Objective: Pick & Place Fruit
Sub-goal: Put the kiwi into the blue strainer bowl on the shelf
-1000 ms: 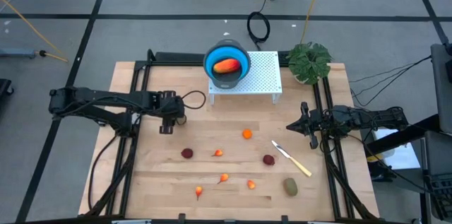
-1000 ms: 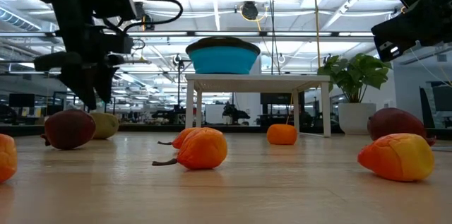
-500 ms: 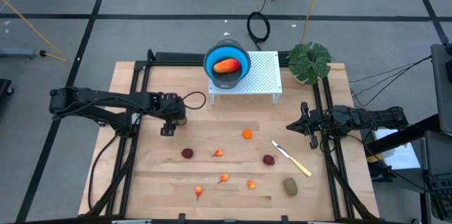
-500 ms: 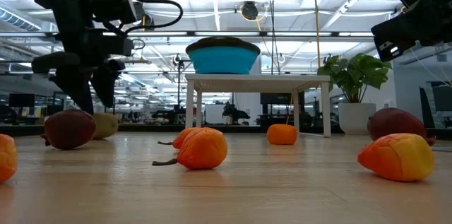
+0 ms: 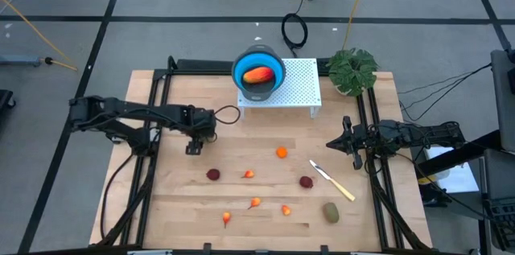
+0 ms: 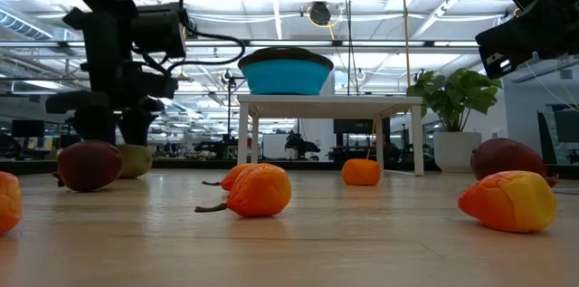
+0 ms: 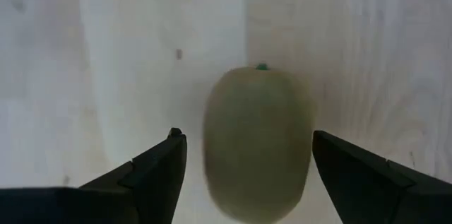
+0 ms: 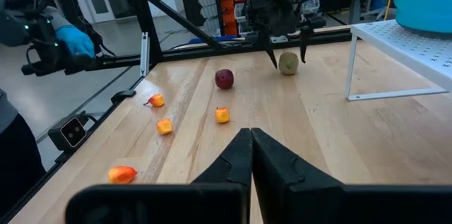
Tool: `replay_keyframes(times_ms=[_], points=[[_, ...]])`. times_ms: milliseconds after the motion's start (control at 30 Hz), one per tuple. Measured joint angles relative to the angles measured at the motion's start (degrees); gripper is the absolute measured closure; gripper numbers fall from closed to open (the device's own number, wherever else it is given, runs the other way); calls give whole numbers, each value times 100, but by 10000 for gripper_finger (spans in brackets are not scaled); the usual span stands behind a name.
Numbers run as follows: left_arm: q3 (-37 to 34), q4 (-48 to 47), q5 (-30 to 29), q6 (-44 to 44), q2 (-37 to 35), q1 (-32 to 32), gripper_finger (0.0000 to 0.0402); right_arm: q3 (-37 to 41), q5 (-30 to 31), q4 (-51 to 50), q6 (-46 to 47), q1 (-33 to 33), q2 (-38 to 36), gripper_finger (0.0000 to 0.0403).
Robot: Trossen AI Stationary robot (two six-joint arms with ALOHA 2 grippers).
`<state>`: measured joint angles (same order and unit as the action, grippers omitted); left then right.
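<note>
Left tool [image 7: 244,164]: fingers spread, straddling a kiwi [image 7: 258,143] lying on the bench [image 5: 362,223]; not yet gripped.

Right tool [image 8: 251,155]: clenched on nothing, parked well apart at the bench's far side.

Risk: the kiwi's smooth oval body may squirt sideways if the closure lands off-centre.

Room: bare wood all around the left tool; dark red ball [image 5: 213,174] nearest, bowl [image 5: 258,71] on its stand beyond.

Left gripper [image 6: 116,129] above green-brown oval [image 6: 134,159]
</note>
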<state>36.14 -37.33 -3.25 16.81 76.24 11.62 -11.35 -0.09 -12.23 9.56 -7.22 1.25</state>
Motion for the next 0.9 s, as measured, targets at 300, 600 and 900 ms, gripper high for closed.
replay_keyframes(times_ms=[300,600,900], points=[[20,132,124,150,466,4,118,1,-1,0,7,2,1,403],[7,130,92,67,429,-13,183,2,1,0,20,2,-1,403],[182,19,-127,-210,442,-2,201,1,1,-1,22,0,1,403]])
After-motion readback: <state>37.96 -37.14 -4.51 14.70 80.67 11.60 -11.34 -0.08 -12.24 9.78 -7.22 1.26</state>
